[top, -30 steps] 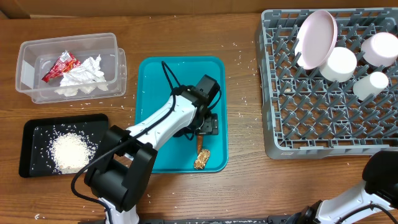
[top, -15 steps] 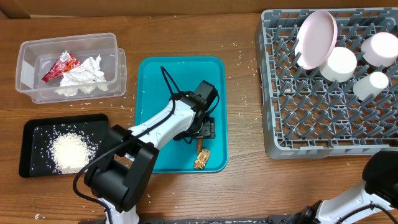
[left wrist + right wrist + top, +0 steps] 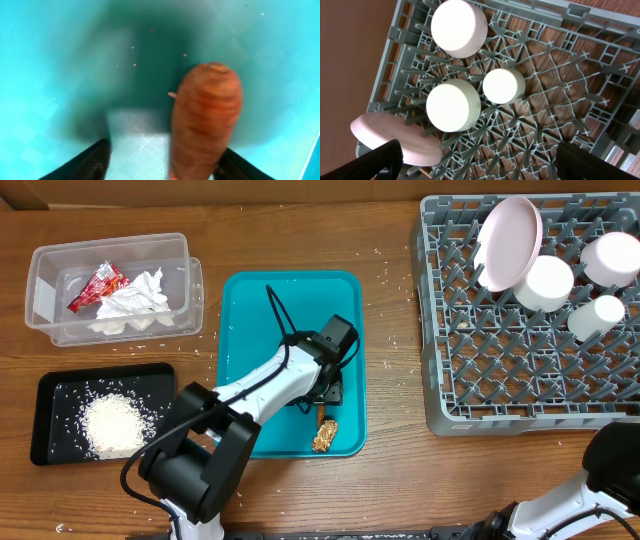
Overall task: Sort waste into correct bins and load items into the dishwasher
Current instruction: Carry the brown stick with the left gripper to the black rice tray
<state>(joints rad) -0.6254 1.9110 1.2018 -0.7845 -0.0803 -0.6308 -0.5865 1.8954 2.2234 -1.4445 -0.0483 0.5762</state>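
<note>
On the teal tray my left gripper hangs low over the small orange carrot. Its jaws straddle the carrot: the right finger touches it, while the left finger stands apart from it. In the overhead view only the carrot's tip shows, and the brown food scrap lies just beyond it. The dishwasher rack holds the pink plate, two bowls and the cup. My right gripper is open above the rack, with nothing between its fingers.
At the back left, the clear tub holds the red wrapper and the white napkin. Below it, the black tray holds a heap of rice. Stray grains dot the wooden table.
My left gripper has sunk and shifted slightly right over the carrot, and its jaws have narrowed around it. The right arm has not moved.
</note>
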